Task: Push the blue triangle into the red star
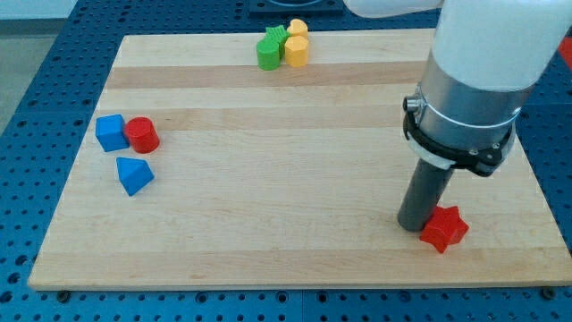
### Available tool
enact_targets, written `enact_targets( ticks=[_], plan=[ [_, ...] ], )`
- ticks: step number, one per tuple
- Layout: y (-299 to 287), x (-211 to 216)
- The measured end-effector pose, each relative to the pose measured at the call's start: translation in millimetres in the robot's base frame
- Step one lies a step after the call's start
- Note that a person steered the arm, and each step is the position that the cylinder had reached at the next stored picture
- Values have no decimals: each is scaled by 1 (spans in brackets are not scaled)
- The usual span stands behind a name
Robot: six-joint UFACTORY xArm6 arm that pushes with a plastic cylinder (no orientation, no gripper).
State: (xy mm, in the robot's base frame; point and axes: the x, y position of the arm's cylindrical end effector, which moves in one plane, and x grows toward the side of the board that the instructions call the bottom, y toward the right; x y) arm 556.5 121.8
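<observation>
The blue triangle [134, 174] lies near the board's left edge, below a blue cube [111, 132] and a red cylinder [141, 135]. The red star [443, 228] lies near the board's bottom right corner. My tip [414, 224] rests on the board right beside the red star, on its left side, apparently touching it. The tip is far to the right of the blue triangle.
At the top middle of the wooden board [295, 179] stands a cluster: a green cylinder [267, 54], a green star [276, 36], a yellow hexagon block [296, 51] and a yellow heart [298, 29]. The arm's wide white and grey body [474, 80] hangs over the right side.
</observation>
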Motion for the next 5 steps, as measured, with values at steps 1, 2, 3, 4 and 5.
enact_targets(
  ticks=[1,2,3,4,5],
  plan=[
    [-85,3],
    [-216,22],
    [-351,20],
    [-426,-6],
    [-424,-37]
  ],
)
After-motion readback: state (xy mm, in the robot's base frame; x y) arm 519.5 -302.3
